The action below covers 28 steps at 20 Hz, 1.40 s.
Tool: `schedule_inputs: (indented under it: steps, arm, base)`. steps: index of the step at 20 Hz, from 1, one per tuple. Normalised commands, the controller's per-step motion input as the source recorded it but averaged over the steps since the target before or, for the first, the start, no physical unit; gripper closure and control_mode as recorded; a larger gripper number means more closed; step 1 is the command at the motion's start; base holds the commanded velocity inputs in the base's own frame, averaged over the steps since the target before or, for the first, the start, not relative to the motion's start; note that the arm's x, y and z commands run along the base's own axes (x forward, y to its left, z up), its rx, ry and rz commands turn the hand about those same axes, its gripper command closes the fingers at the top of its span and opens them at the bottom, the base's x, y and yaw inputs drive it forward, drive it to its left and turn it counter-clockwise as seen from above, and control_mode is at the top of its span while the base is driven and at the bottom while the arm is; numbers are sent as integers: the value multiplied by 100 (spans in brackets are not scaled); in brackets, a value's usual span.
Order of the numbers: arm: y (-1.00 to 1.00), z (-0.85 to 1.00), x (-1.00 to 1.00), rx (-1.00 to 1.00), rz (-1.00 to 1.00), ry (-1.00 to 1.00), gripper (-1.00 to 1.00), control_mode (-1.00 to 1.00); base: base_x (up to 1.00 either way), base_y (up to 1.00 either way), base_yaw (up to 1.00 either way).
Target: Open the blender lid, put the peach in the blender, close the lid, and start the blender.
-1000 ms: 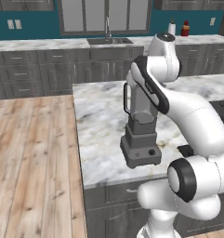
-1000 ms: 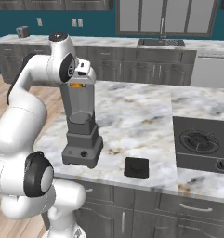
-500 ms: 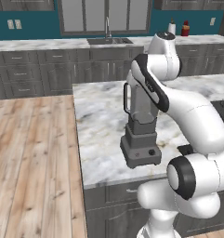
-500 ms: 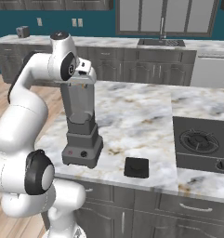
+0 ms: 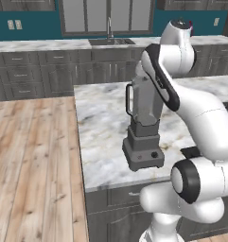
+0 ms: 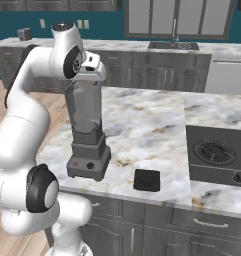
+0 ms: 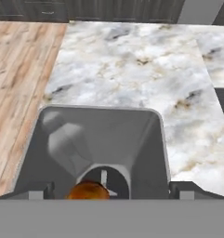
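Note:
The blender (image 6: 88, 159) stands near the front edge of the marble island, and its translucent jar (image 5: 146, 105) has no cap on it. In the hand view I look straight down into the jar (image 7: 62, 139). The peach (image 7: 88, 191) lies at the bottom beside the blades. My gripper (image 7: 111, 192) hovers just above the rim, open, with its fingertips (image 7: 39, 193) wide apart and nothing between them. From the right base view the hand (image 6: 93, 66) sits right over the jar's top. The blender lid (image 6: 146, 180) lies flat on the counter to the right of the base, also seen as a dark lid (image 5: 191, 152) behind my arm.
A black cooktop (image 6: 217, 152) is set into the island's right end. The sink (image 6: 173, 46) and grey cabinets run along the back wall. Wooden floor (image 5: 35, 165) lies to the left of the island (image 5: 101, 118).
An orange spot at the jar's rim under the hand a second ago is gone; the peach now lies at the jar's bottom. The arm has risen a little.

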Motion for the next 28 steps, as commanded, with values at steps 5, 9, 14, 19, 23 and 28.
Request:
schedule_inputs:
  steps: [5,9,14,19,23,28]
  arm:
    - [-62,1,-26,0,0,-1,-100,-100]
    - [-91,-37,-42,1,0,0,-100,-100]
    - [-85,-63,-41,2,0,1,-100,-100]
    - [-66,-75,-25,0,0,3,-100,-100]
    - [-56,-79,-21,0,0,5,-100,-100]
    - [-42,-84,-18,0,0,8,-100,-100]
  base:
    - [0,0,0]
    - [0,0,0]
    - [0,0,0]
    - [0,0,0]
    - [0,0,0]
    - [0,0,0]
